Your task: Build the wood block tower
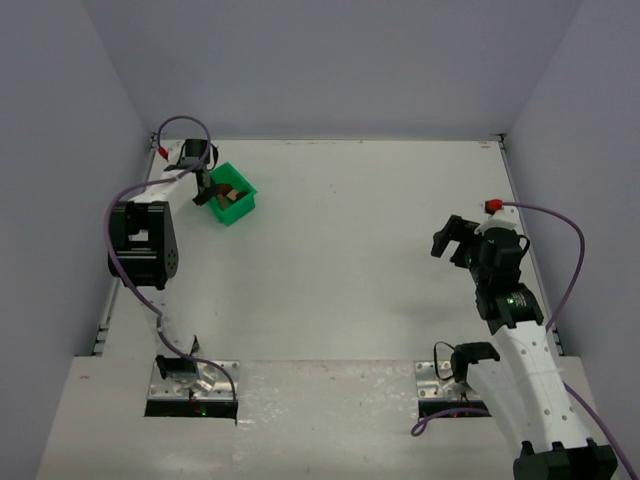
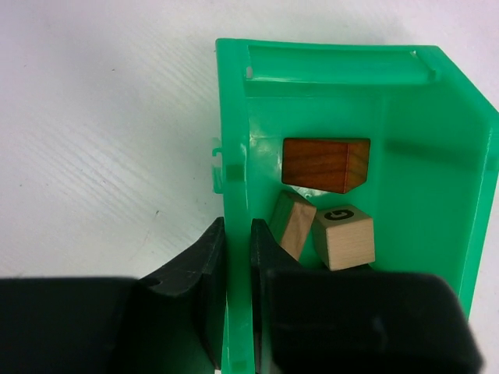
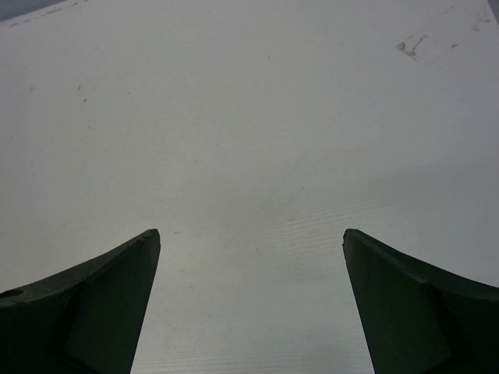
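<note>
A reddish-brown wooden block (image 2: 323, 164), a tilted tan block (image 2: 291, 224) and a tan cube (image 2: 344, 236) lettered G lie in the green plastic bin (image 2: 234, 117) at the counter's (image 1: 350, 250) far left. The left jaws, pinching the bin's wall, cover the tan pieces' near edges. The right jaws gape wide.

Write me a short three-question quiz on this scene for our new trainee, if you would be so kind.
1. True or false: the left gripper is shut on a wall of the green bin.
2. How many wooden blocks show inside the bin in the left wrist view? A: one. B: three. C: five.
3. Fill in: the lettered pale block shows the letter ___.

Key
1. True: one finger sits outside the wall and one inside.
2. B: one dark brown block and two pale ones.
3. G.
</note>
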